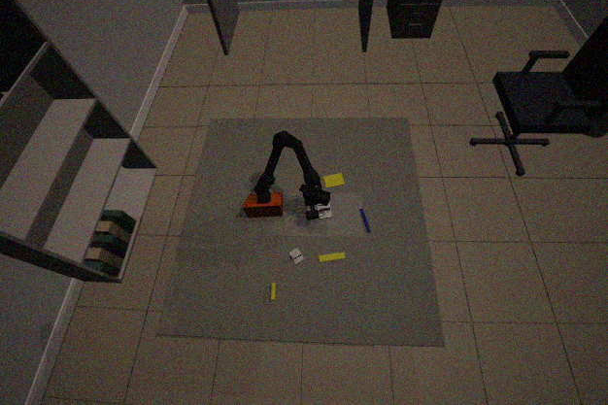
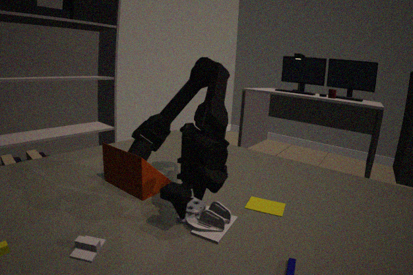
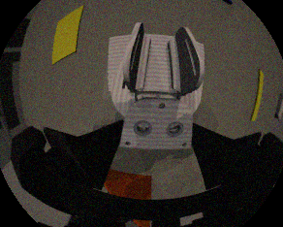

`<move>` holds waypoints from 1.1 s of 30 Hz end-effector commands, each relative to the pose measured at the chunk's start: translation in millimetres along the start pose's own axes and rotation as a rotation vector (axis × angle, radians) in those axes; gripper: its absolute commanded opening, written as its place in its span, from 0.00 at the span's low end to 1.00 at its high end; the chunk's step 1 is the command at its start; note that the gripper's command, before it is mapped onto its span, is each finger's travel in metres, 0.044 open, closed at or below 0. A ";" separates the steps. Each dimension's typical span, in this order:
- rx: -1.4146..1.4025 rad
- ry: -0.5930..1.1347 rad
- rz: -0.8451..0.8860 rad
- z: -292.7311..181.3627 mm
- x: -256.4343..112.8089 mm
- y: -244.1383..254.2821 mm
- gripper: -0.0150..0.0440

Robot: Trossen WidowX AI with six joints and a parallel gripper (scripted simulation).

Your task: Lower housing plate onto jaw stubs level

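Observation:
The light housing plate, with two round holes, is between my fingers. My gripper is shut on its two side edges. The plate looks tilted, its far edge at the rear ends of the jaws. The two dark-faced jaws stand upright side by side on the white base: one jaw and the other jaw. The white base lies on the mat. The stubs and pins are hidden, and whether the plate touches the stubs I cannot tell.
A white stepped block, yellow pieces and a blue bar lie around on the grey mat. An orange box stands at the arm's base.

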State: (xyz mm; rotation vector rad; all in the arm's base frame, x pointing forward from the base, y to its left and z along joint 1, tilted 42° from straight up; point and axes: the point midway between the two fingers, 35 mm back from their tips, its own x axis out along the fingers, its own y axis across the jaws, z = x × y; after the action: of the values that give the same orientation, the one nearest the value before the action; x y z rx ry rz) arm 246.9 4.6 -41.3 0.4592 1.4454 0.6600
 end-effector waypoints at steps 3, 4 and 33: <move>0.013 0.000 0.005 -0.4 3.2 0.1 0.85; 0.013 0.000 0.005 -0.4 3.3 0.2 0.85; 0.014 0.000 0.005 -0.4 8.2 0.2 0.85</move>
State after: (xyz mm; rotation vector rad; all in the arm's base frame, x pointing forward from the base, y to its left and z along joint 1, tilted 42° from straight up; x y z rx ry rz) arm 246.9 9.3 -46.3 0.4651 1.4480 0.6550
